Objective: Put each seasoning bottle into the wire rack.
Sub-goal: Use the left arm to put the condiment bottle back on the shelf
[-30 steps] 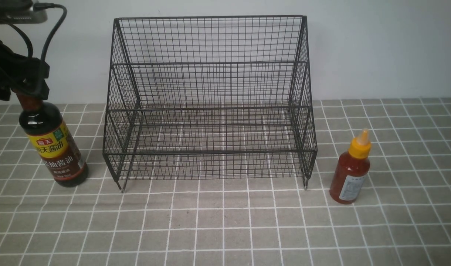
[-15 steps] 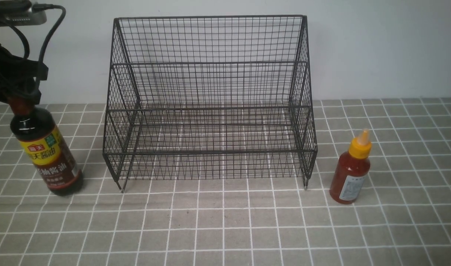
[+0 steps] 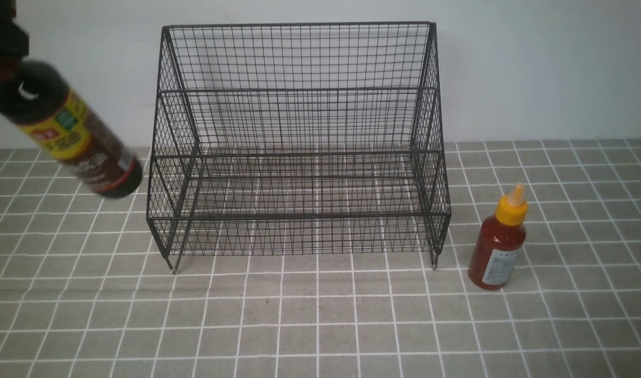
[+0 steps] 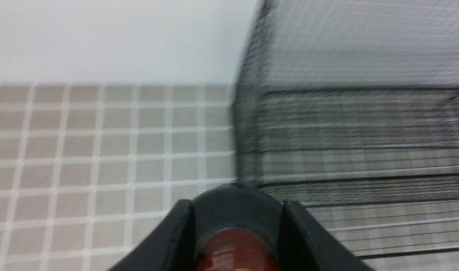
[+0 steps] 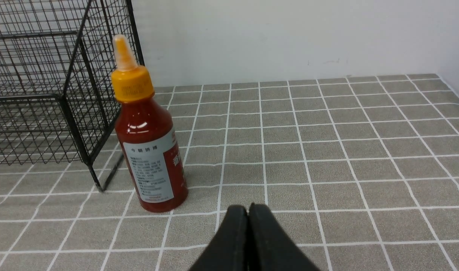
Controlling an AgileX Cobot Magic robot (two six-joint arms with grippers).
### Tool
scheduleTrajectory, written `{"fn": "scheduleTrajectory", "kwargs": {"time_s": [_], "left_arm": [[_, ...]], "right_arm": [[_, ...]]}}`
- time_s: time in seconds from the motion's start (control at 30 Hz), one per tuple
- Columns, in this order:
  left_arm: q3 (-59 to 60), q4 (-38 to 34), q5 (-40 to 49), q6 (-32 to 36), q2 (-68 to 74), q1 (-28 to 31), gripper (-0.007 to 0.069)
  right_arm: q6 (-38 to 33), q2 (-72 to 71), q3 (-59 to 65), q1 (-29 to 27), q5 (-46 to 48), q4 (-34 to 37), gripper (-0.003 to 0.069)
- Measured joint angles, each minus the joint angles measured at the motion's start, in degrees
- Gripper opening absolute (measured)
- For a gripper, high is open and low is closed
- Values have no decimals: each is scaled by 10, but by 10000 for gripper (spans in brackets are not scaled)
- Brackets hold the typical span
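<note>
Wire rack (image 3: 299, 216) stands empty at the middle of the tiled surface (image 3: 320, 325), its tall back toward the far edge, as the first of two bottles heads its way. The soy sauce bottle (image 3: 71, 131), standing on the surface near the left edge half a second ago, now hangs clear of it, tilted with its base swung toward the rack's left side. The left hand (image 4: 237, 205) has its fingers clamped on either side of the bottle's brown cap. The lift is under way, but the placing itself is not yet done.

The red sauce squeeze bottle (image 3: 499, 247) stands upright and untouched just beside the rack's right front leg, toward the right edge. The right hand (image 5: 248, 207) waits near it with fingers pressed together, holding nothing.

The rack's sloping left wall lies between the soy sauce bottle and the shelves. The swinging base probably has to rise above that wall or come round by the open front.
</note>
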Motion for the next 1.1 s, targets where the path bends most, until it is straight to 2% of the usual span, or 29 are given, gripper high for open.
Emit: {"fn": "scheduleTrajectory", "kwargs": {"time_s": [0.2, 0.43, 0.93, 1.1], "left_arm": [[-2, -56, -24, 20, -20, -66, 262], [-2, -50, -66, 20, 17, -138, 262], [-1, -39, -156, 24, 65, -143, 262], [0, -41, -229, 38, 67, -143, 262]], "right_arm": [[0, 0, 0, 0, 0, 0, -14], [0, 0, 0, 0, 0, 0, -14], [0, 0, 0, 0, 0, 0, -14], [0, 0, 0, 0, 0, 0, -14]]}}
